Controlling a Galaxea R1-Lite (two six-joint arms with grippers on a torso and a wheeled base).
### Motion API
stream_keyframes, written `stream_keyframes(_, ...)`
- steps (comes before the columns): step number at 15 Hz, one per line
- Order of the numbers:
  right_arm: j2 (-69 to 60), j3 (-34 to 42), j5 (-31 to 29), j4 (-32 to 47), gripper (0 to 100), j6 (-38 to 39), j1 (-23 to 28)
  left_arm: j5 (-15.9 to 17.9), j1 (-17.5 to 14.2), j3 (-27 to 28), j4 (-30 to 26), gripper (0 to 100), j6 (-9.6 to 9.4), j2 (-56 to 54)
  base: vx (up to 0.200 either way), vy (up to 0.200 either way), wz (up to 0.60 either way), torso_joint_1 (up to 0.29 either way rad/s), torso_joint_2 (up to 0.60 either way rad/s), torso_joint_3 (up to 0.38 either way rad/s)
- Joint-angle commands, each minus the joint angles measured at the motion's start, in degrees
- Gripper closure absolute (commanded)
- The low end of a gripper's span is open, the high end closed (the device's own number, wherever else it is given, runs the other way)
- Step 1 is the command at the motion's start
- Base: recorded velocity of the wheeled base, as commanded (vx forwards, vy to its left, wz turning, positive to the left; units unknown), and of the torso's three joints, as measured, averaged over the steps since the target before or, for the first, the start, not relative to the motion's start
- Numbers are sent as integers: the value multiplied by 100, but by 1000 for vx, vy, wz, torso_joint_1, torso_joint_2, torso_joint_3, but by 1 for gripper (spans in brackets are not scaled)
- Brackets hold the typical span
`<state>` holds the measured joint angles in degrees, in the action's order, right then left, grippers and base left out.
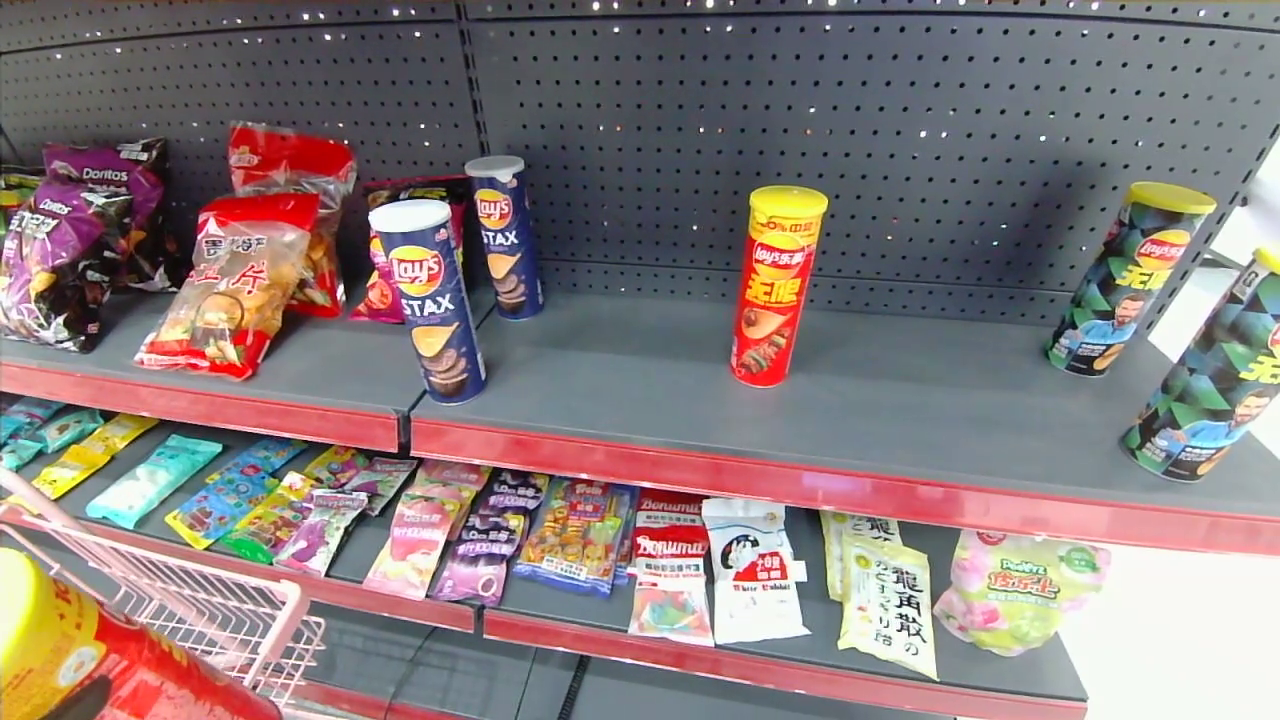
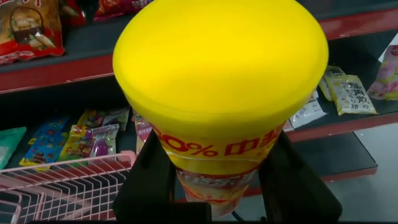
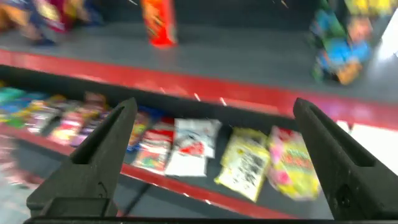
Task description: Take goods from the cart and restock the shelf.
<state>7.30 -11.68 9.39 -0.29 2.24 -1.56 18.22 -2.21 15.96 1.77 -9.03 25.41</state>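
Note:
My left gripper [image 2: 217, 152] is shut on a red chip can with a yellow lid [image 2: 221, 81]. The black fingers [image 2: 149, 180] clamp the can's body on both sides, just above the pink wire cart [image 2: 62, 186]. That held can [image 1: 60, 650] sits at the bottom left of the head view, beside the cart's rim [image 1: 200, 600]. A matching red can [image 1: 775, 285] stands upright mid-way along the upper shelf [image 1: 650, 410]. My right gripper [image 3: 214, 106] is open with nothing in it, in front of the shelves, and the red can [image 3: 158, 22] is beyond it.
Two blue chip cans [image 1: 432, 300] [image 1: 505, 235] and chip bags [image 1: 235, 285] stand left on the upper shelf. Two dark green cans [image 1: 1125, 280] [image 1: 1205, 380] stand at its right end. Bare shelf lies on either side of the red can. Candy packets [image 1: 670, 560] fill the lower shelf.

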Motion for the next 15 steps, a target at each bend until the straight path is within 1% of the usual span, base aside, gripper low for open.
stream_keyframes(1,3576,-2699,1276,-59,0,-198,-1154,-30,-8,74,8,100,-2,272,0,0,0,0,0,0)
stream_keyframes(2,4350,-2787,1311,-261,0,-752,-1496,-47,-8,74,8,100,-2,272,0,0,0,0,0,0)
stream_keyframes(4,5572,-2849,1364,-1315,0,-681,-1540,-56,-8,74,-1,100,-2,263,0,0,0,0,0,0)
stream_keyframes(5,5985,-2901,1390,-1676,0,-699,-1549,-65,-17,83,8,100,-2,272,0,0,0,0,0,0)
stream_keyframes(6,6556,-3104,1478,-2106,0,-708,-1567,-82,-17,118,-1,100,-2,272,0,0,0,0,0,0)
stream_keyframes(7,7145,-3464,1663,-2344,0,-708,-1567,-100,-17,144,-1,100,-2,290,0,0,0,0,0,0)
stream_keyframes(8,7523,-3833,1777,-2344,0,-708,-1584,-100,-17,136,-1,100,-2,281,0,0,0,0,0,0)
stream_keyframes(10,8068,-4343,1760,-2344,0,-769,-1716,-109,-17,144,-1,100,-11,281,0,0,0,0,0,0)
stream_keyframes(11,8314,-4527,1768,-2344,0,-804,-1734,-170,-17,162,8,100,-11,272,0,0,0,0,0,0)
stream_keyframes(15,9034,-4932,1760,-2397,0,-936,-1655,-249,-17,241,-1,100,-2,272,0,0,0,0,0,0)
